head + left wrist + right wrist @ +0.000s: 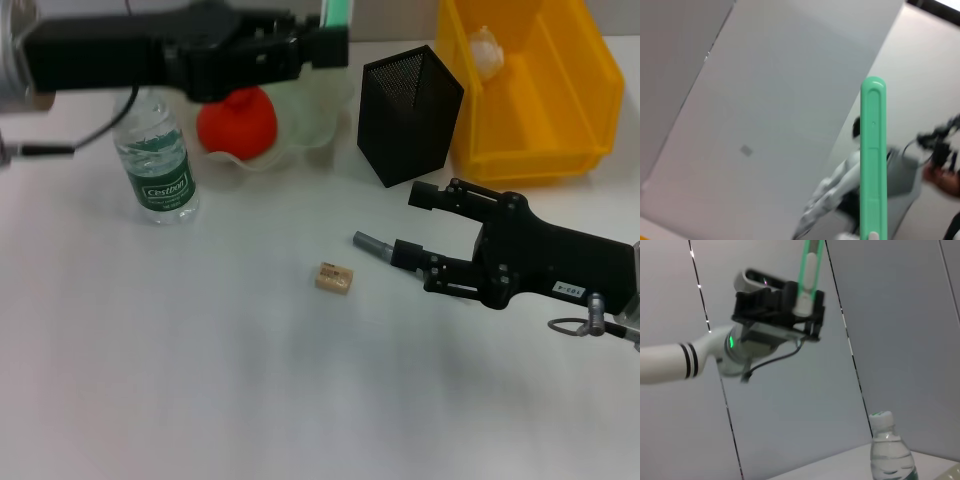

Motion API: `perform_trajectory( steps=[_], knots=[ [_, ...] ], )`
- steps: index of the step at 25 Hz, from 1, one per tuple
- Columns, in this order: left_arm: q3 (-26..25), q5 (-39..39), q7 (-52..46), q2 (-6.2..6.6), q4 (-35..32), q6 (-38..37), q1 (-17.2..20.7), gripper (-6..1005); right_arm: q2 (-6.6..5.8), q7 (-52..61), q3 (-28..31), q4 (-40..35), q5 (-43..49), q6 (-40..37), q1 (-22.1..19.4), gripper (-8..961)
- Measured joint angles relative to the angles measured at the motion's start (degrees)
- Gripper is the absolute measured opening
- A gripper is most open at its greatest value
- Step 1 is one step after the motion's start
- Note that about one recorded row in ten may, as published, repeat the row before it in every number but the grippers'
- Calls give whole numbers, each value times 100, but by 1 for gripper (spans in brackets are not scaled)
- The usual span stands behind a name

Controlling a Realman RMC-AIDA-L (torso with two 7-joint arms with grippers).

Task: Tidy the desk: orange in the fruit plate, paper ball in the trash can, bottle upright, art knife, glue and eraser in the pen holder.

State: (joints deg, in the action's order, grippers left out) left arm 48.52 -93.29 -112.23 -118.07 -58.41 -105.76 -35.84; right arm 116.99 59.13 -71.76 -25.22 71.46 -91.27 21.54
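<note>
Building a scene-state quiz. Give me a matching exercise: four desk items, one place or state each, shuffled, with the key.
Things:
1. orange
2. paper ball
3. bottle
4. eraser

Places or states:
A. standing upright on the desk
B. lying loose on the desk, in front of the right claw
C. inside the yellow trash can
D. in the pale green fruit plate

Pairs: 1-D, 2-C, 3-A, 4-B
</note>
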Motion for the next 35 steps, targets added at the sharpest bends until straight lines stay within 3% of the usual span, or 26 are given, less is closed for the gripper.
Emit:
perform_trajectory(
  steps=[3,6,7,9,14,19,27,28,32,33,35],
  knots=[
    [109,-592,421,-7,-779,387,-155,281,32,-17,-10,0,0,79,-12,762],
    [109,-592,421,-7,-779,387,-155,283,90,-77,19,0,0,180,-44,762],
    [157,-1030,1046,-33,-1039,743,-293,284,106,-89,27,0,0,220,-50,762],
    [252,-1192,1717,-37,-1023,1161,-327,285,121,-92,33,-1,0,305,-55,762],
    [656,-1231,2960,-46,-1001,2144,-123,288,193,-95,29,0,-2,585,-30,762],
    [1144,-966,4204,-59,-907,3011,228,291,216,-95,-20,24,-3,843,8,762],
    [1296,-350,5794,-77,-704,3507,361,296,219,-95,50,97,-35,871,34,763],
    [1465,24,6388,-80,-579,3675,413,296,219,-112,61,114,-37,878,33,763],
    [1648,283,6905,-84,-511,3851,475,299,219,-167,66,158,-39,965,37,763],
    [2101,610,7659,-98,-520,4348,618,299,219,-196,63,164,-41,1013,43,762],
    [2101,610,7659,-98,-520,4348,618,300,219,-211,60,164,-41,1020,45,762]
  ],
)
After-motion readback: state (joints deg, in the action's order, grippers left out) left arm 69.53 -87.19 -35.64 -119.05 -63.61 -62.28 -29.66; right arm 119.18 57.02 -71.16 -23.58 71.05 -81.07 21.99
